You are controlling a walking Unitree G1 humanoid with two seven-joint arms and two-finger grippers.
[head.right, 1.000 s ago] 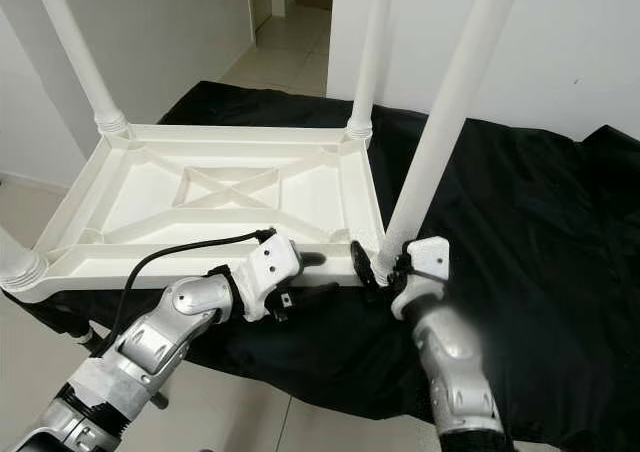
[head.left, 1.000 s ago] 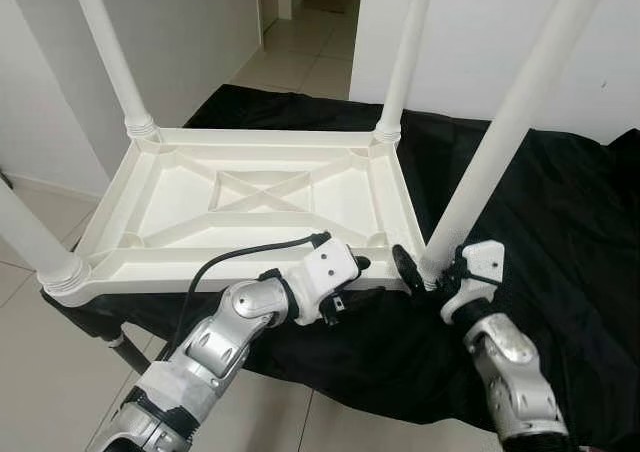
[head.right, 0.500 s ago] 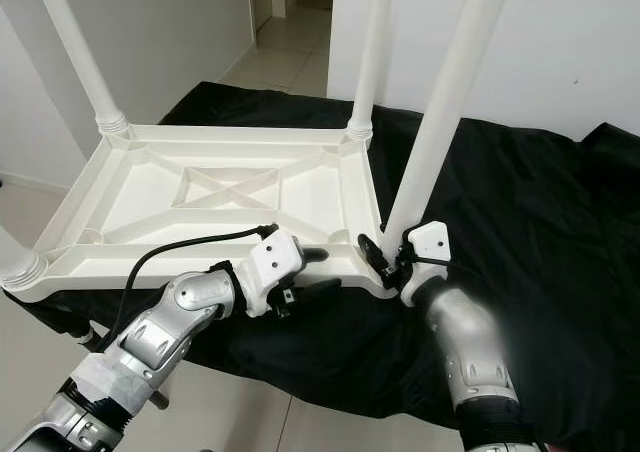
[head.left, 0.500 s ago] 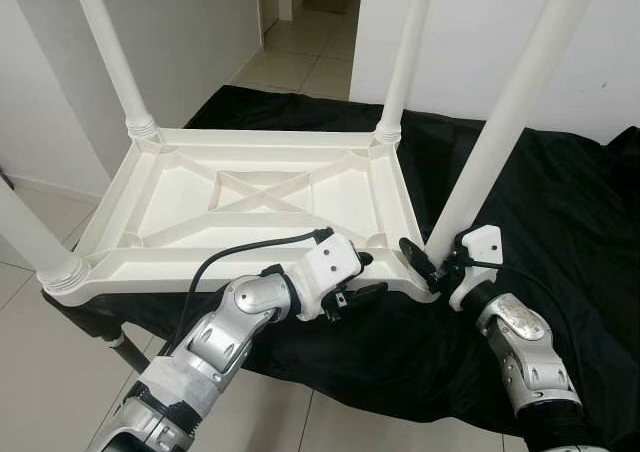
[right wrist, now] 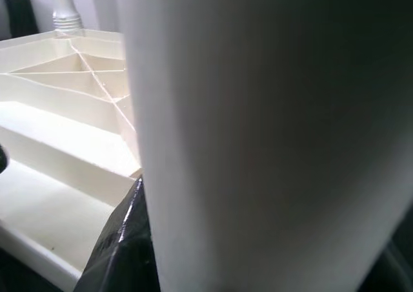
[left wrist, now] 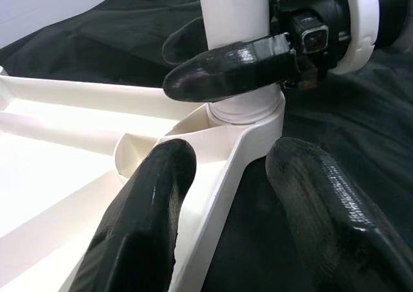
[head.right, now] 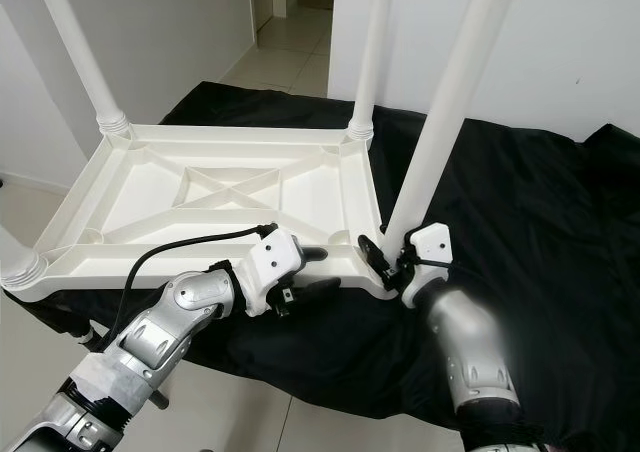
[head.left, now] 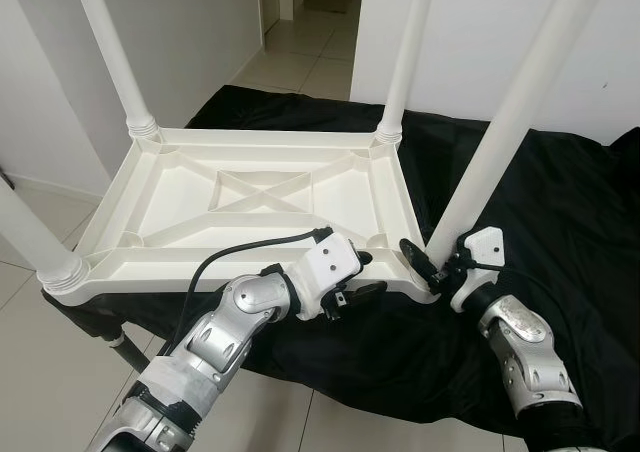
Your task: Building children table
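A white plastic children's table lies upside down on a black cloth. Its near right leg stands in the corner socket, leaning slightly right. My right gripper is shut on that leg just above the socket. The leg is close up in the right wrist view, and one black finger crosses the leg in the left wrist view. My left gripper is open and straddles the table's front rim beside that corner, one finger inside and one outside.
Three more white legs stand up from the far left, far right and near left corners. The black cloth spreads out to the right. Tiled floor and a doorway lie beyond, with white walls on both sides.
My right wrist has turned around the base of the leg and its forearm has swung outward. The leg's lean has shifted slightly. The left gripper has stayed on the rim.
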